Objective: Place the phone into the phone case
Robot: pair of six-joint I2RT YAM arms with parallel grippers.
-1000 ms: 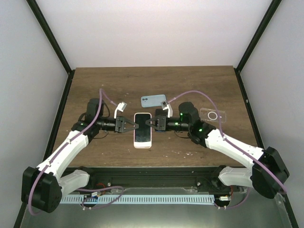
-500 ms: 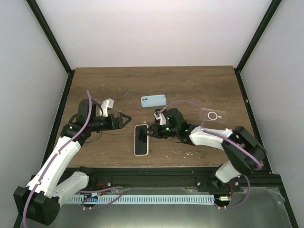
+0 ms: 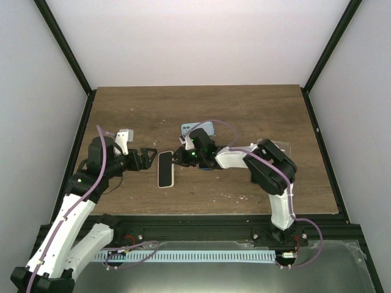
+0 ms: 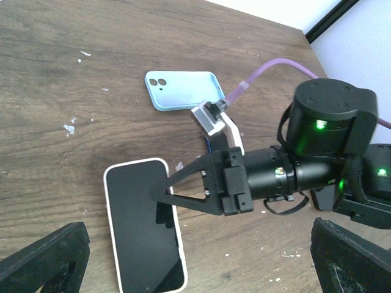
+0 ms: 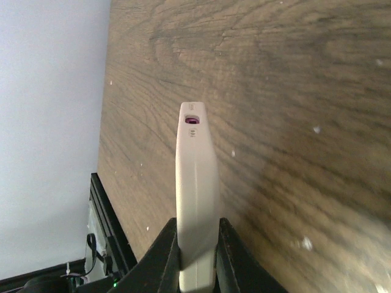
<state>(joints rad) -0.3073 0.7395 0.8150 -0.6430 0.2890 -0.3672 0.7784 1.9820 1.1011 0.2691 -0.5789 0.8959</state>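
The white-rimmed, black-screened phone (image 3: 165,169) is held screen-up just above the brown wooden bench (image 3: 244,104). The right gripper (image 3: 175,160) has its jaws clamped on the phone's right edge. The left gripper (image 3: 146,160) hovers well above the phone, off to its left, its jaws spread wide and holding nothing. The light blue rectangular phone case (image 4: 183,90) lies apart, farther back.

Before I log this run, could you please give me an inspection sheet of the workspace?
Surface: wooden table, bare wood.
Job's things: phone screen up; blue phone case beyond it, apart.
Clutter: white specks, clear pad with a white ring.
Grippers: right gripper shut, fingers clamping the phone; left gripper open well above the phone.
Cables: purple cable along each arm.
Surroundings: white walls, black frame.
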